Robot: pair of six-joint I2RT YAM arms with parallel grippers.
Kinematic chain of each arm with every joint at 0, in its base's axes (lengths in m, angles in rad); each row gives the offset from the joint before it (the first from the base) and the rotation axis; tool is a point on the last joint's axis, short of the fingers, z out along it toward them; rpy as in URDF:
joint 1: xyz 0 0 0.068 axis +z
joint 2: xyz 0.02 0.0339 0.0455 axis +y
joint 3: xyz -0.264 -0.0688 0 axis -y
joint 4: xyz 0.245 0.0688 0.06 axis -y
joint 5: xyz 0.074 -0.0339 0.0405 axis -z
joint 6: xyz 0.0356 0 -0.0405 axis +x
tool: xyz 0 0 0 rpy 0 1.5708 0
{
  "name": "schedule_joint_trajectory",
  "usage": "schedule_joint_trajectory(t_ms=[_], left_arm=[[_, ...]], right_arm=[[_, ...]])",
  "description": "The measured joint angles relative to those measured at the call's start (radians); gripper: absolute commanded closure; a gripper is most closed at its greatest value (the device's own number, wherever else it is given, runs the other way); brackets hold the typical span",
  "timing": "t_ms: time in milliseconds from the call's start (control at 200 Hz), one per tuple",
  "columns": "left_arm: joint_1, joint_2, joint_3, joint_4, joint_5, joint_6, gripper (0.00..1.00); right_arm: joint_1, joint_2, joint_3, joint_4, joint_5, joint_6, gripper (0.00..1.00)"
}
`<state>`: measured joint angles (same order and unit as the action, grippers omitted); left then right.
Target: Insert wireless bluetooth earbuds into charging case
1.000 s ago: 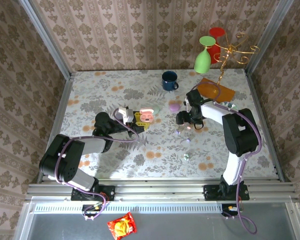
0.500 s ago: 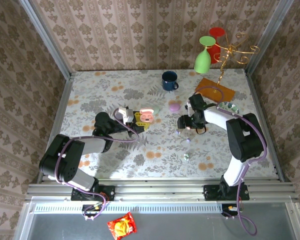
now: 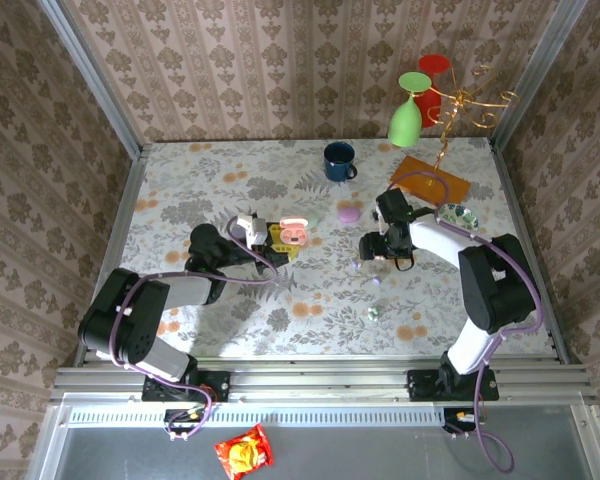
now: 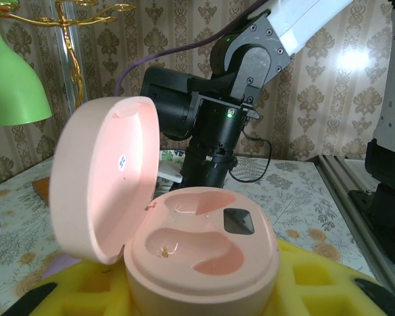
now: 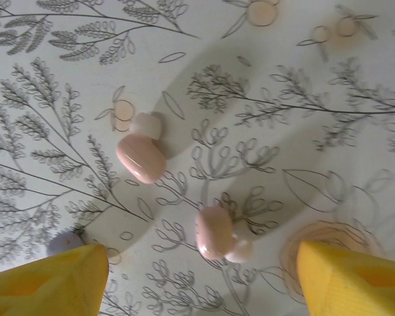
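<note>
Your right gripper [image 5: 201, 280] is spread wide, its yellow foam pads [image 5: 46, 280] flanking two glossy, pebble-smooth pink earbuds [image 5: 214, 232] on the floral cloth [image 5: 303, 99]. This is the pick step: lower, then pinch one slippery bud. Your left gripper [image 3: 278, 240] clamps the matte pink charging case [image 4: 197, 243], with the lid up and both wells looking empty.

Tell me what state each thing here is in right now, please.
charging case, lid open, both wells empty.
earbuds, two, lying loose outside the case.
left gripper, shut on the charging case.
right gripper, open, above the earbuds.
blue mug, upright.
green glass, hanging upside down.
</note>
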<state>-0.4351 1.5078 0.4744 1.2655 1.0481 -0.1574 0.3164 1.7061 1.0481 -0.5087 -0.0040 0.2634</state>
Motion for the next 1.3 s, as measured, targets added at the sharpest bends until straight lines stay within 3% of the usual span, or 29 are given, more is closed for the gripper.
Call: schedule_joint_trajectory(t_ms=[165, 470, 765, 1095, 1300], left_arm=[[0.019, 0.0, 0.0, 0.0, 0.0, 0.0, 0.66], [0.039, 0.0, -0.005, 0.0, 0.0, 0.0, 0.66], [0.039, 0.0, -0.022, 0.0, 0.0, 0.001, 0.66], [0.039, 0.0, -0.022, 0.0, 0.0, 0.001, 0.66], [0.039, 0.0, -0.022, 0.0, 0.001, 0.0, 0.66]], right_arm=[[0.094, 0.014, 0.085, -0.108, 0.201, -0.011, 0.25], [0.217, 0.177, 0.236, -0.232, 0.446, -0.044, 0.48], [0.219, 0.278, 0.279, -0.278, 0.51, -0.031, 0.63], [0.219, 0.305, 0.289, -0.285, 0.521, -0.032, 0.65], [0.221, 0.311, 0.292, -0.288, 0.521, -0.033, 0.77]])
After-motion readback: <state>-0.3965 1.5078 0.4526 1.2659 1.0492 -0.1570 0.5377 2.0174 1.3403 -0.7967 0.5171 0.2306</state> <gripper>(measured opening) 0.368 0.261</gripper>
